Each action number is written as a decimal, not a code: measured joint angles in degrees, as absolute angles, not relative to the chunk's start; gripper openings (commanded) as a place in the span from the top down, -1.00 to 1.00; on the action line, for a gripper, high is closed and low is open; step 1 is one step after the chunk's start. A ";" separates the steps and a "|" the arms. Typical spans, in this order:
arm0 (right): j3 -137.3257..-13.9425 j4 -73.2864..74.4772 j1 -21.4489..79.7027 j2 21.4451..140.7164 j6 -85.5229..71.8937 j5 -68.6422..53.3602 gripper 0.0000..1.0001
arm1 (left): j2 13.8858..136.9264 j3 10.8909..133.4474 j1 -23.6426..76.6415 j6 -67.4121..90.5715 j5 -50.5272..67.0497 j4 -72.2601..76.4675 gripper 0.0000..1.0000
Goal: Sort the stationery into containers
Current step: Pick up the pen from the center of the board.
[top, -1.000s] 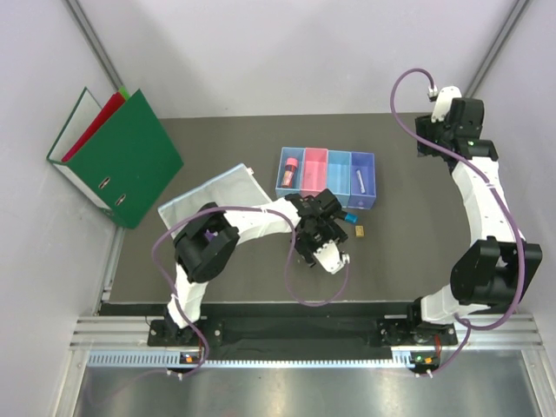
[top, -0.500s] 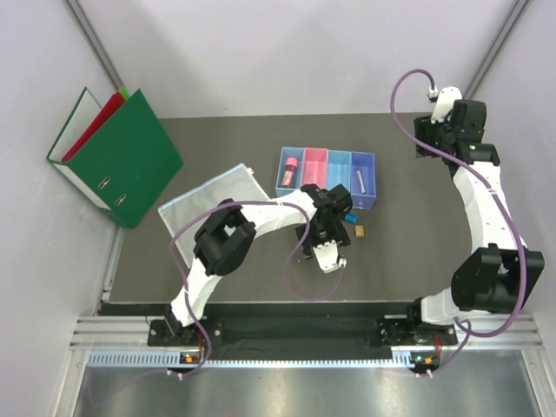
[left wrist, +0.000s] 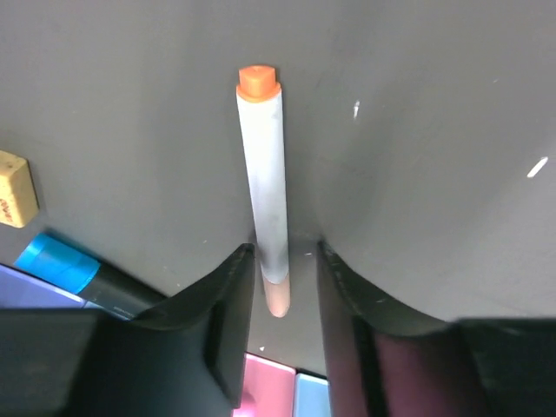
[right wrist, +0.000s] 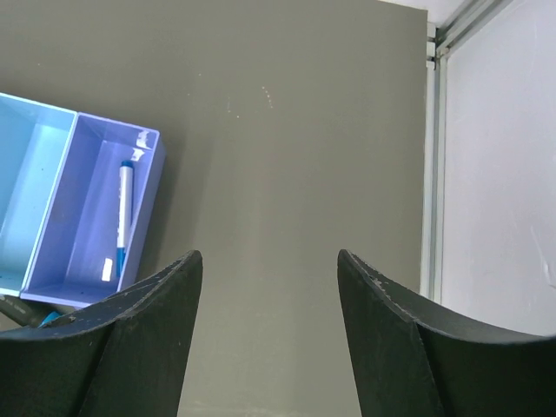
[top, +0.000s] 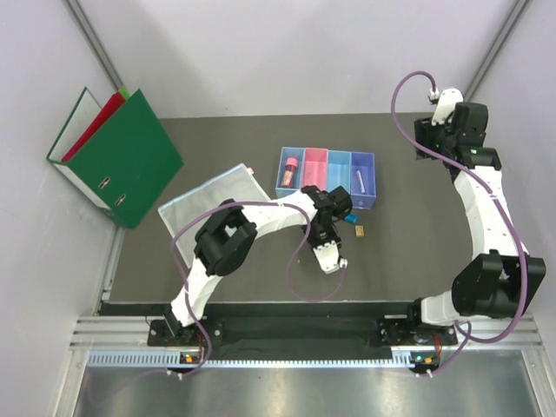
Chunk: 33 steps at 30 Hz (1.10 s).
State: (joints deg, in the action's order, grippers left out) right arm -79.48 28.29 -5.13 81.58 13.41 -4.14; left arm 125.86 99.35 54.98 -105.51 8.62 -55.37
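Observation:
A white pen (left wrist: 265,174) with an orange end lies on the dark table. My left gripper (left wrist: 285,254) straddles its near end with the jaws drawn in: the left finger touches the pen and a small gap shows at the right finger. In the top view the left gripper (top: 327,224) sits just in front of the containers (top: 326,178). A blue-capped marker (left wrist: 61,261) and a tan block (left wrist: 16,187) lie beside it. The light blue bin holds a pink-capped glue stick (top: 290,167). The purple bin (right wrist: 87,174) holds a pen (right wrist: 124,217). My right gripper (right wrist: 269,261) hangs open and empty above bare table at the back right.
Green and red ring binders (top: 126,161) lean at the back left. A clear plastic sleeve (top: 213,201) lies left of the bins, under the left arm. A metal frame post (right wrist: 432,156) marks the table's right edge.
My left gripper slid a little to the right over the pen and its jaws narrowed around it. The right arm drew back slightly, jaws unchanged.

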 measured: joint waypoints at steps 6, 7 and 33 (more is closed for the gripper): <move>-79.46 28.21 -5.17 81.36 13.23 -4.45 -0.28 | 123.83 95.24 55.59 -103.39 7.40 -52.18 1.00; -79.46 28.18 -5.17 81.36 13.15 -4.45 -0.27 | 123.37 94.50 55.64 -103.07 7.29 -51.44 1.00; -79.50 28.10 -7.11 78.04 11.88 -2.55 -0.27 | 123.33 104.05 56.84 -64.53 12.05 -51.83 1.00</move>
